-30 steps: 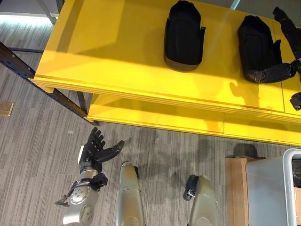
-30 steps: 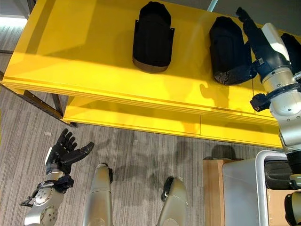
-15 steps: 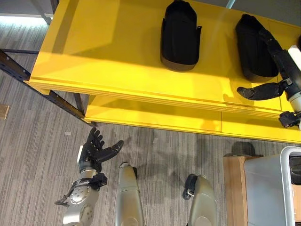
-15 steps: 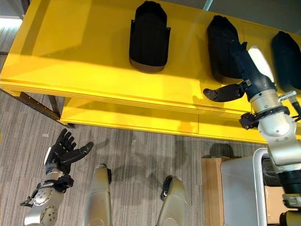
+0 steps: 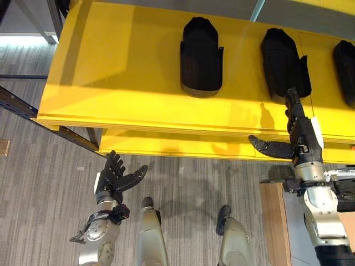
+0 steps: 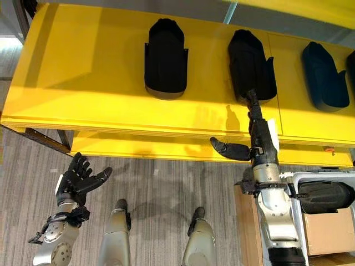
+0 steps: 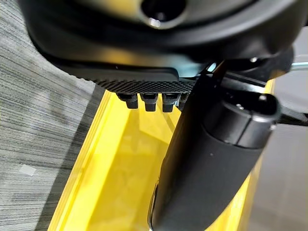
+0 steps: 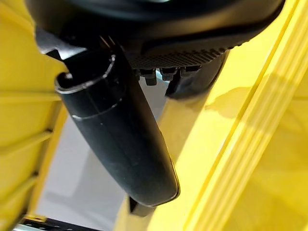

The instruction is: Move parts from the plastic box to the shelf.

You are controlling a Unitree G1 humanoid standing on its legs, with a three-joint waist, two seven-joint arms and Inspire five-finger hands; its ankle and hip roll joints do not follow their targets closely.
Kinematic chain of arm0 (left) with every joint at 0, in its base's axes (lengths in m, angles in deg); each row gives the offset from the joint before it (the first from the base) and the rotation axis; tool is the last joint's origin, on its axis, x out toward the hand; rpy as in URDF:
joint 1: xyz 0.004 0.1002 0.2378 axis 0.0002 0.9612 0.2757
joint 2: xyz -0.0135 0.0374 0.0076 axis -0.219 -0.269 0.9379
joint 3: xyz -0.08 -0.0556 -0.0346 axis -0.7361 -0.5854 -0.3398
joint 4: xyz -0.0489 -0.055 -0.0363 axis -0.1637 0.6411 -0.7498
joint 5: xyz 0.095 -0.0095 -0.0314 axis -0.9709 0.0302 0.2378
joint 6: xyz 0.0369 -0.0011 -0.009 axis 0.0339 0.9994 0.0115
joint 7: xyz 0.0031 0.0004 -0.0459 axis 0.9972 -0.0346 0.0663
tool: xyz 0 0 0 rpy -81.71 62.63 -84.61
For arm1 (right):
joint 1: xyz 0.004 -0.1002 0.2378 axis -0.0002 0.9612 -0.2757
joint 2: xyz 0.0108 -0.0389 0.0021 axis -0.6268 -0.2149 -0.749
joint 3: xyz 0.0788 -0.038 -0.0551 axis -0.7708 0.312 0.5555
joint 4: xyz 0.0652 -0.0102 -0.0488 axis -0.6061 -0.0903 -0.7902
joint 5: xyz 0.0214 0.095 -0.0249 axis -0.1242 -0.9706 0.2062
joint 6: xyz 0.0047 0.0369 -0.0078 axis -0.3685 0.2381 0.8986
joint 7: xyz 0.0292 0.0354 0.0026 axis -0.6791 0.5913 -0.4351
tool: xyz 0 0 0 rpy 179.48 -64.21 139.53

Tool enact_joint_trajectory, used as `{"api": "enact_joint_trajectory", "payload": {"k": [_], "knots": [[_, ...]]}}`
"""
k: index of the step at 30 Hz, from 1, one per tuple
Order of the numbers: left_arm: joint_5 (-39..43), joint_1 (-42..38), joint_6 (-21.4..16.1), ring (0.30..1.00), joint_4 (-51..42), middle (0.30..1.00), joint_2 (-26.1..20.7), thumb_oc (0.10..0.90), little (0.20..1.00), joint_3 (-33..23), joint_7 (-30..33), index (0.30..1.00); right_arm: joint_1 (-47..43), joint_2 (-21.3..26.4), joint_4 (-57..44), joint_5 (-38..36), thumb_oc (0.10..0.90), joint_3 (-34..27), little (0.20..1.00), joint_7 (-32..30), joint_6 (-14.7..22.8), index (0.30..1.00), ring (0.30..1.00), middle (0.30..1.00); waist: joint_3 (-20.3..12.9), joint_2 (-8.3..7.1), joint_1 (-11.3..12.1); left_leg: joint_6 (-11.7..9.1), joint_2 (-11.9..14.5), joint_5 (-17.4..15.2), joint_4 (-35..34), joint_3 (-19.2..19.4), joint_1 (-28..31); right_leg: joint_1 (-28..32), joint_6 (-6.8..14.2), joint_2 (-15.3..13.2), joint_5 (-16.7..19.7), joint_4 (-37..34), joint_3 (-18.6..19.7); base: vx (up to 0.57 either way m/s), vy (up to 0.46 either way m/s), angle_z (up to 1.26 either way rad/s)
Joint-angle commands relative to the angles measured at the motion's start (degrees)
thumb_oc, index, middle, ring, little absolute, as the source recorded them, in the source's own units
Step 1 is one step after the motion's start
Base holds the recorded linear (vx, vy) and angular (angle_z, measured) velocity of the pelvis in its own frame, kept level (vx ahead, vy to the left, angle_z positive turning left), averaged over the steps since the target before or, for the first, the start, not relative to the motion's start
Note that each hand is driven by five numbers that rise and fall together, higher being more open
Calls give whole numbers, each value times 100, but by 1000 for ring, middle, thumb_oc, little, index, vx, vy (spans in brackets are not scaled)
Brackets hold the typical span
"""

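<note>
Your right robot hand hangs empty at the front edge of the yellow shelf, fingers straight and thumb spread; its fingertips point at the middle black part. Two more parts lie apart along the shelf, a fourth cut off at the edge. The plastic box is half hidden, with a dark shape inside. Your left robot hand hovers released over grey striped carpet.

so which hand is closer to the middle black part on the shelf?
Right. The right hand is open at the shelf's front edge, fingertips just short of the middle black part. The left hand hangs open over the floor, below and far to its left.
</note>
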Motion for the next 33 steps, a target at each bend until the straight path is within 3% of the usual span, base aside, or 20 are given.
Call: {"api": "enact_joint_trajectory", "payload": {"k": [1,3,6,10,15,16,17,18,19,20,21,27,30,31,33], "knots": [[-368,123,-628,1000,-278,1000,-80,900,1000,-263,-110,1000,-372,186,-243,-323,900,-58,1000,38,744,1000,1000,1000,-713,-138,-28,120,283,-77,-932,-139,756,151,141,-270,938,-544,231,36,79,11],[-370,186,-648,1000,-318,1000,-22,900,1000,-308,-110,1000,-379,171,-196,-139,900,262,1000,38,686,1000,1000,1000,-803,-201,29,124,225,-5,-1169,-142,924,300,197,-327,1251,-814,266,6,93,-1],[-363,222,-706,1000,-365,1000,26,900,1000,-305,-143,1000,-315,8,-233,-319,900,379,1000,120,709,1000,1000,1000,-801,-238,58,184,127,-105,-1072,-129,952,360,208,-408,1399,-938,340,-42,142,-3],[-616,180,-730,1000,-294,1000,-61,900,1000,-187,-235,1000,-138,-205,-301,-466,900,489,1000,162,710,1000,1000,1000,-767,-215,85,389,-253,-664,-46,-122,652,617,217,-741,1653,-859,402,-66,248,11],[-933,146,-742,1000,-221,1000,-240,900,1000,-210,-266,1000,164,-393,-345,-625,900,599,1000,331,640,1000,1000,1000,-776,-108,-13,679,-665,-1269,992,-8,364,669,184,-1132,2229,-804,624,-70,330,12],[-997,129,-770,1000,-231,1000,-280,900,1000,-207,-301,1000,261,-416,-348,-633,900,603,1000,393,620,1000,1000,1000,-822,-116,-76,736,-763,-1290,1019,88,333,633,179,-1270,2507,-868,581,-48,236,12],[-997,132,-771,1000,-231,1000,-281,900,1000,-206,-301,1000,267,-417,-353,-634,900,602,1000,395,618,1000,1000,1000,-831,-122,-77,743,-772,-1291,1022,93,325,634,184,-1278,2522,-884,581,-43,247,13],[-1041,98,-790,1000,-227,1000,-299,900,1000,-197,-283,1000,296,-419,-324,-564,900,641,1000,359,604,1000,1000,1000,-849,-89,-97,791,-818,-1307,989,216,388,614,186,-1377,2861,-979,497,-92,387,11],[-1050,41,-800,1000,-201,1000,-244,900,1000,-190,-236,1000,221,-392,-229,-578,900,825,1000,404,563,1000,1000,1000,-805,18,-65,845,-787,-1250,783,473,588,493,238,-1478,3185,-1056,12,-93,381,1],[-1051,37,-802,1000,-198,1000,-243,900,1000,-190,-236,1000,218,-390,-226,-578,900,826,1000,404,564,1000,1000,1000,-796,17,-67,844,-789,-1244,769,473,604,510,238,-1479,3189,-1066,5,-95,567,-102],[-1011,-16,-769,1000,-154,1000,-131,900,1000,-237,-196,1000,144,-328,-175,-475,900,956,1000,417,516,1000,1000,1000,-795,192,54,910,-674,-1144,252,761,976,486,248,-1458,2649,-613,-785,-30,395,-126],[-799,203,-688,1000,-298,1000,30,900,1000,-300,-253,1000,81,-273,-93,-574,900,1114,1000,592,447,1000,1000,1000,-871,248,183,1244,-718,-572,-1133,1430,1631,479,42,-803,1283,709,-803,-59,247,-103],[-731,324,-659,1000,-340,1000,74,900,1000,-336,-266,1000,82,-275,-82,-552,900,1142,1000,602,434,1000,1000,1000,-887,216,268,1247,-701,-510,-1279,1613,1686,689,9,-747,1101,641,-987,-38,-55,-73],[-618,484,-651,1000,-381,1000,162,900,1000,-470,-259,1000,-29,-267,-49,-527,900,1193,1000,595,406,1000,1000,1000,-913,74,466,1101,-604,-429,-1224,1851,1594,1077,86,-692,1131,-118,-1260,-65,-186,-107],[-592,563,-637,1000,-363,1000,225,900,1000,-533,-275,1000,-47,-258,-75,-508,900,1195,1000,607,394,1000,1000,1000,-935,44,519,1023,-500,-383,-1196,1930,1548,1222,81,-595,1071,-586,-1322,-45,-230,-90]]}}
